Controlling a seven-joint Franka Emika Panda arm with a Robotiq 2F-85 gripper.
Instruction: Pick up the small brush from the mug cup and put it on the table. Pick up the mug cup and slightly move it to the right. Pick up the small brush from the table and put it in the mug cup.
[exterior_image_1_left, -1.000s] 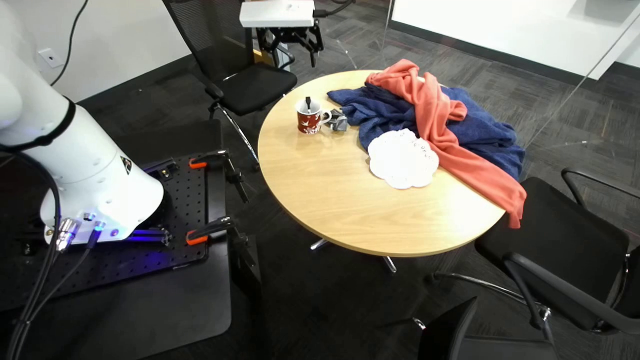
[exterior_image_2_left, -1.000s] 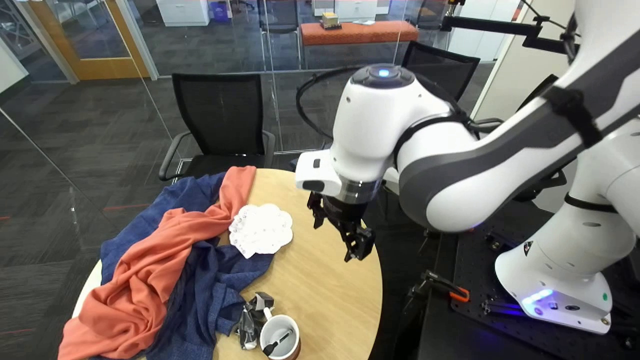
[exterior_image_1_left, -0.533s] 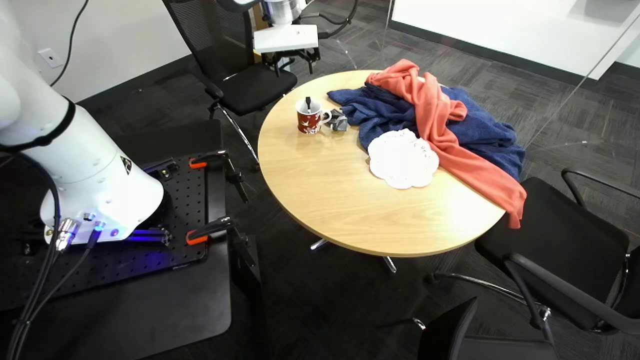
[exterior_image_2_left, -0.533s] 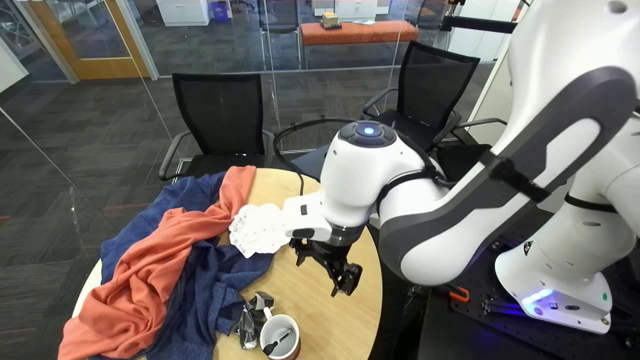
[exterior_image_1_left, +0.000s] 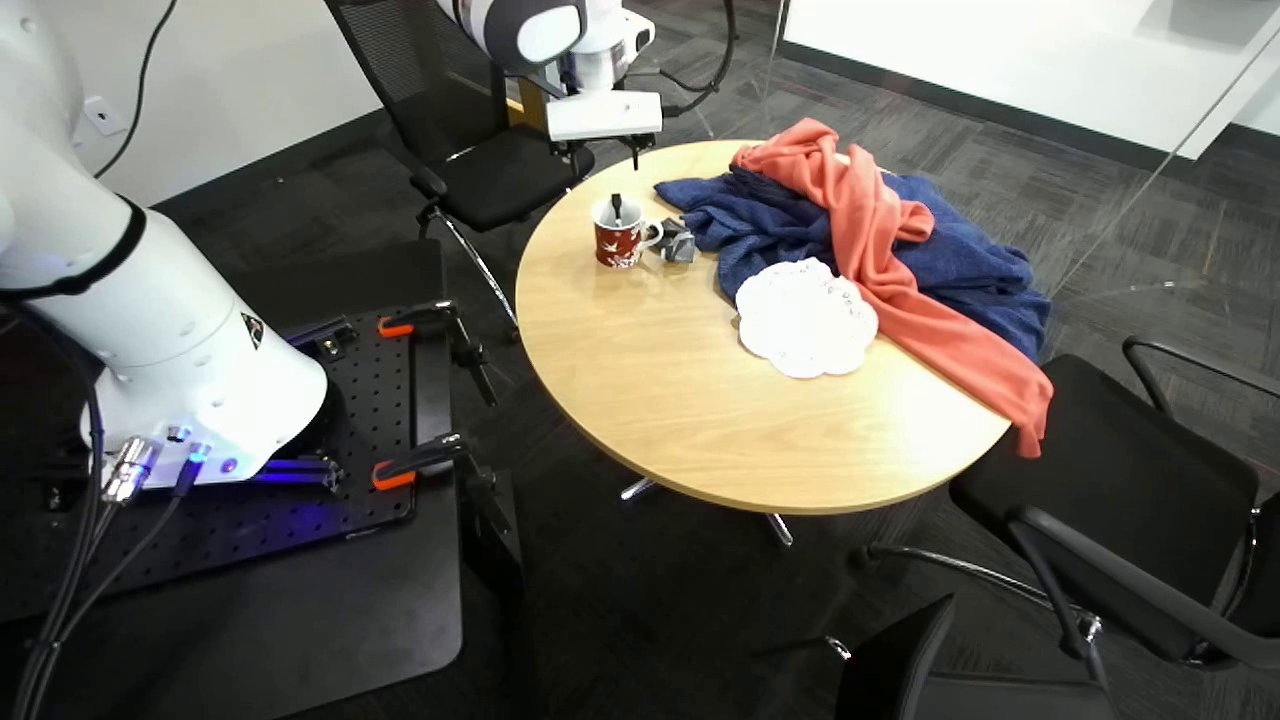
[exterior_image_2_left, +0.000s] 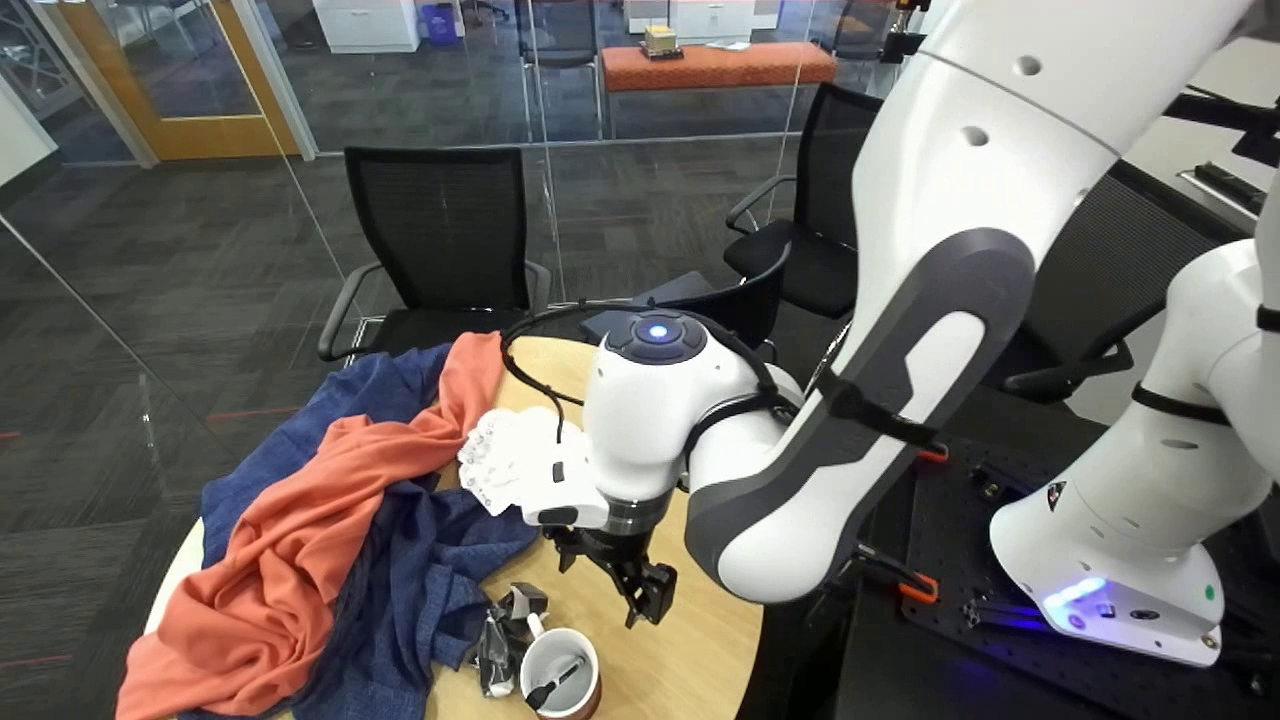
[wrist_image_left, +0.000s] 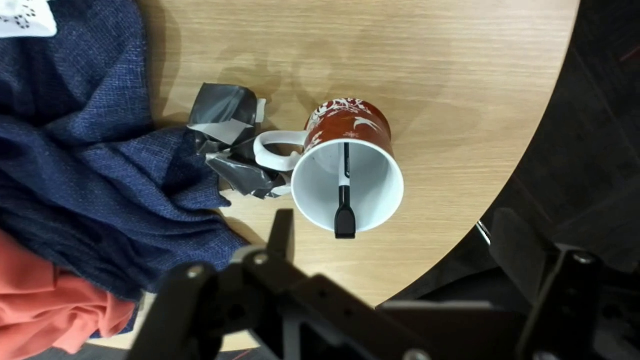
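The mug cup (wrist_image_left: 350, 122) stands upright on the table (wrist_image_left: 450, 90), dark red with white patterns and a white inside. In it leans the small brush (wrist_image_left: 345, 215), its wide black head over the rim and its white-and-black handle running down inside. Both exterior views show the mug cup (exterior_image_1_left: 617, 246) with the brush (exterior_image_2_left: 545, 694) in it. My gripper (wrist_image_left: 398, 227) is open, its fingers wide apart with nothing between them. It hangs in the air near the mug, touching neither mug nor brush; an exterior view has the gripper (exterior_image_2_left: 605, 592) over the bare wood.
A crumpled dark packet (wrist_image_left: 225, 107) lies right beside the mug's handle. Past it spread a blue cloth (wrist_image_left: 100, 165) and an orange cloth (exterior_image_1_left: 880, 250). A white lacy mat (exterior_image_1_left: 805, 320) lies near the cloths. The table's rounded edge (wrist_image_left: 542, 112) passes close to the mug; chairs (exterior_image_1_left: 510, 175) stand around.
My arm has come down and closer to the mug, the gripper staying open throughout. Mug, brush and cloths have kept their places.
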